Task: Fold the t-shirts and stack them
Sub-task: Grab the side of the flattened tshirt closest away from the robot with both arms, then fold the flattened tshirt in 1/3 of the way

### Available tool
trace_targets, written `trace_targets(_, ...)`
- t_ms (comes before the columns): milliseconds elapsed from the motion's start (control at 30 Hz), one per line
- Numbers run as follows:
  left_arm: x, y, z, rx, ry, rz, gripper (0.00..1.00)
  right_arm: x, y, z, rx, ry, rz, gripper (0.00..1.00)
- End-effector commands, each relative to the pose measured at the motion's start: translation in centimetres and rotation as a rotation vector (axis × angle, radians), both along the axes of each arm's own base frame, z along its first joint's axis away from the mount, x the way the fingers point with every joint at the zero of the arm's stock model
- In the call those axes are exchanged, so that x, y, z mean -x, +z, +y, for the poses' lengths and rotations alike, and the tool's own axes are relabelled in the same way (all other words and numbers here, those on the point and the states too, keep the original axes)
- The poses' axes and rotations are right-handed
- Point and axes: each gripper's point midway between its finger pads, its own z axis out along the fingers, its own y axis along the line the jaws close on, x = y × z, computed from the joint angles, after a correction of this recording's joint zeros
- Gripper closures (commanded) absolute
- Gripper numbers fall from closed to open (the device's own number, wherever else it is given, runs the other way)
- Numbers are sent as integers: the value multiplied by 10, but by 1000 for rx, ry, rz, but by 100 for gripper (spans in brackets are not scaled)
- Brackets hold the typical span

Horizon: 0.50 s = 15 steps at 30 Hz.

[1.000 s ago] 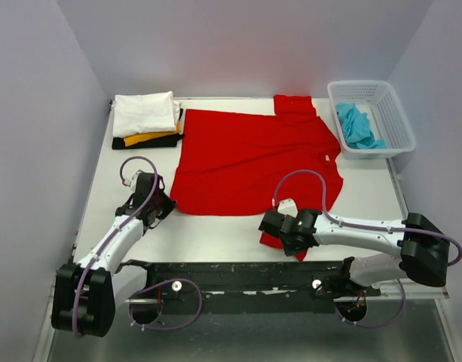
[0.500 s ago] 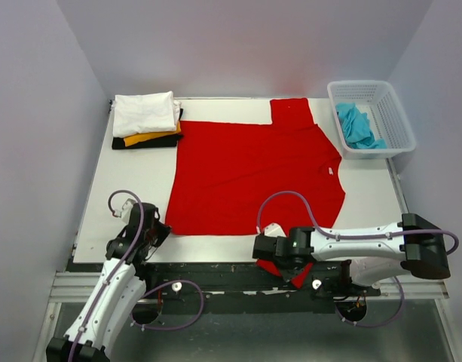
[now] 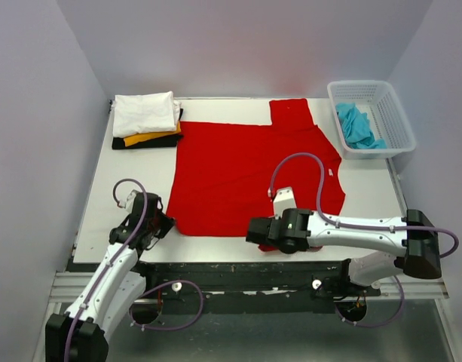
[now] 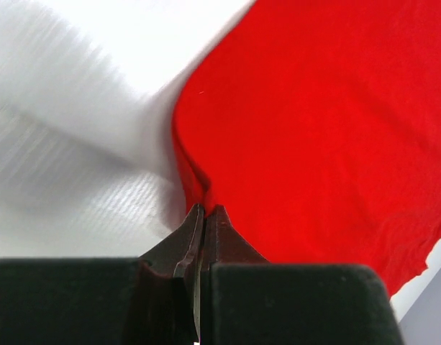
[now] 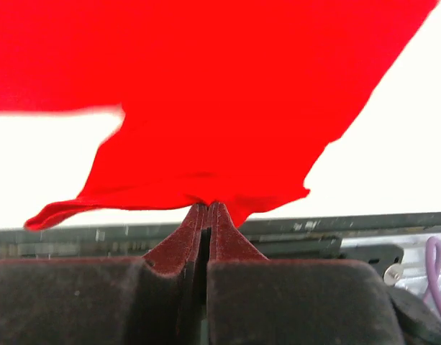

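Left tool edged down-table and right tool up-table, clamped on red t-shirt; basket holds turquoise t-shirt.

Your red tee lies spread flat mid-worktop, one sleeve toward far edge. In basket, turquoise tee crumpled. Far left, folded stack: white tee over yellow-orange tee over black tee.

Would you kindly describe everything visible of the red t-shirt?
The red t-shirt is plain, bright, soft cotton-looking cloth, spread nearly flat and sideways on the white table: hem to the left, one short sleeve toward the far edge. The left pincer is shut on its near hem corner, the right pincer on its near sleeve, bunching it there.
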Motion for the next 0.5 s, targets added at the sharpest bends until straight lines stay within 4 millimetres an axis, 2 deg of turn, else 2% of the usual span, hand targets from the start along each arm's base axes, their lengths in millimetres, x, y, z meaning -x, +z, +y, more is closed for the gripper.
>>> trace_targets(0, -39, 39, -9, 18, -4, -114, 100, -68, 39, -21, 51, -131, -306, 99)
trace_targets(133, -60, 53, -11, 20, 16, -134, 100, -122, 65, -18, 25, -159, -477, 99)
trace_targets(267, -80, 58, -6, -30, 50, -97, 100, -176, 81, -16, -38, -167, -591, 99)
trace_targets(467, -115, 69, 0, -77, 89, -79, 100, -224, 92, -44, 36, -235, -654, 99)
